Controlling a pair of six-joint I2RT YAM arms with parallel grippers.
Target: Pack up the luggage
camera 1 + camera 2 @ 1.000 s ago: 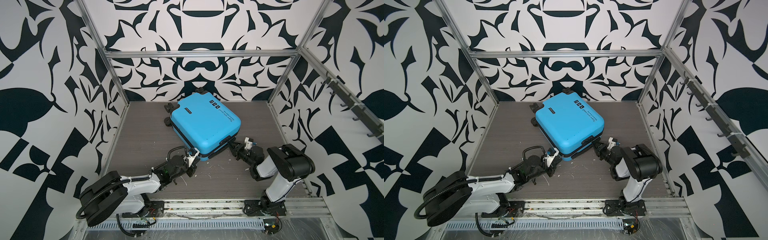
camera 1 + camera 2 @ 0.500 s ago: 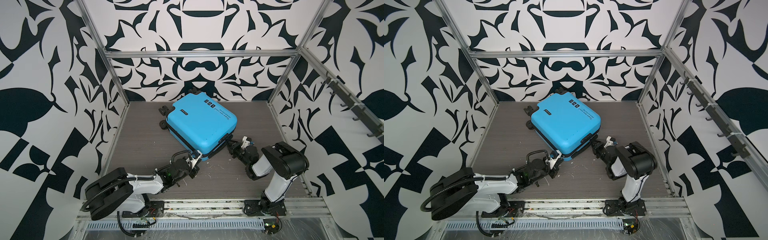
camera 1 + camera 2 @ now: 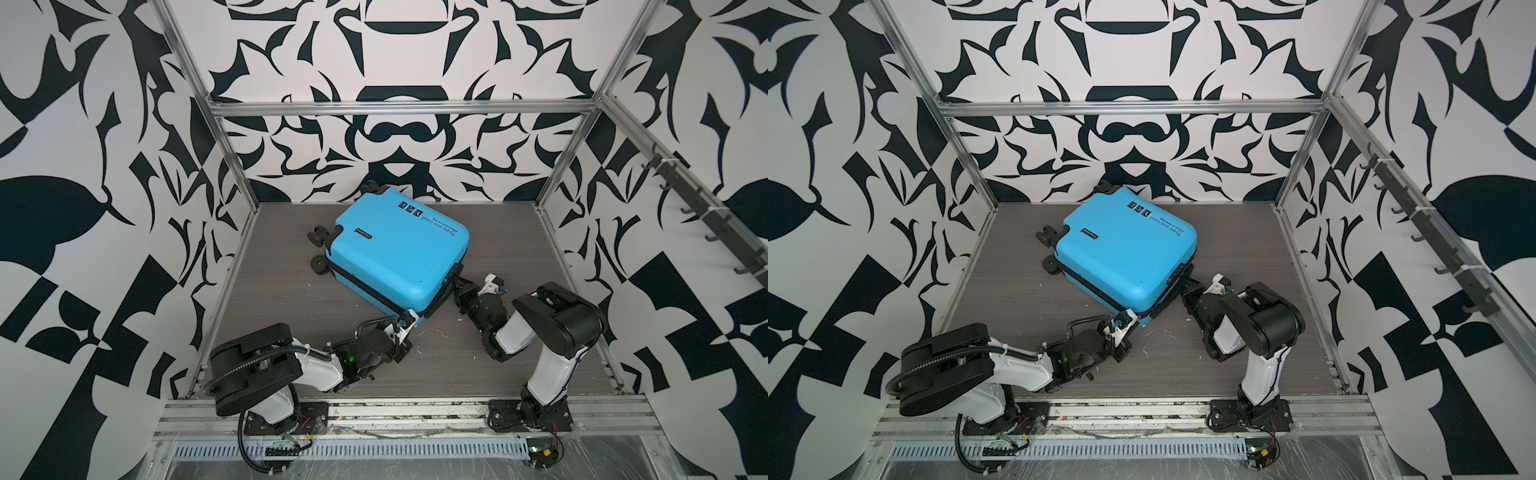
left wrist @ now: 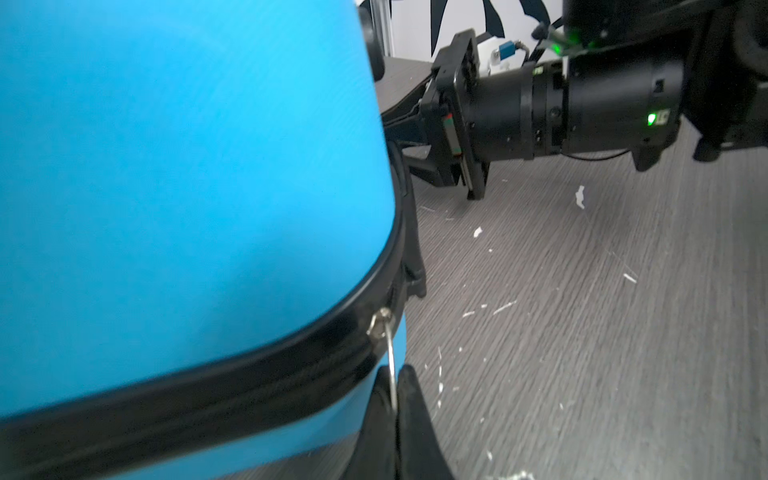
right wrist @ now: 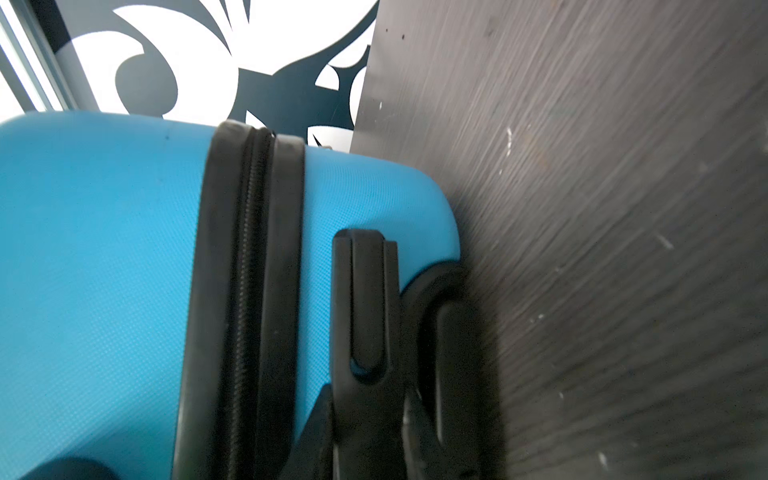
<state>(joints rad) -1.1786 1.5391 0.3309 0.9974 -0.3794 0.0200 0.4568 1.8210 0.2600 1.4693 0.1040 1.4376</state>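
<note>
— So, whereabouts of the luggage (image 3: pixel 399 253)?
— Flat on the dark worktop (image 3: pixel 291 316), toward the back wall in both top views, turned askew, printed side up. Black zipper band (image 5: pixel 249 291) shut in the stretch seen from the right wrist. Wheels (image 3: pixel 318 239) pointing leftward and back.
— And the left gripper (image 4: pixel 395 419)?
— Down at the near corner of the shell. Clenched on the thin silver zipper pull (image 4: pixel 380 322), pinched between the two black fingers.
— Right gripper (image 3: pixel 458 286)?
— Low against the side with the black handle (image 4: pixel 412 241), fingers a little apart, one lying along the blue shell. Clamped on the handle or merely beside it: cannot tell, too dark and too close in the right wrist view.
— Anything else down there?
— Only small white scraps (image 4: pixel 579 195) scattered over the worktop near both grippers, most of them just in front of the luggage.
</note>
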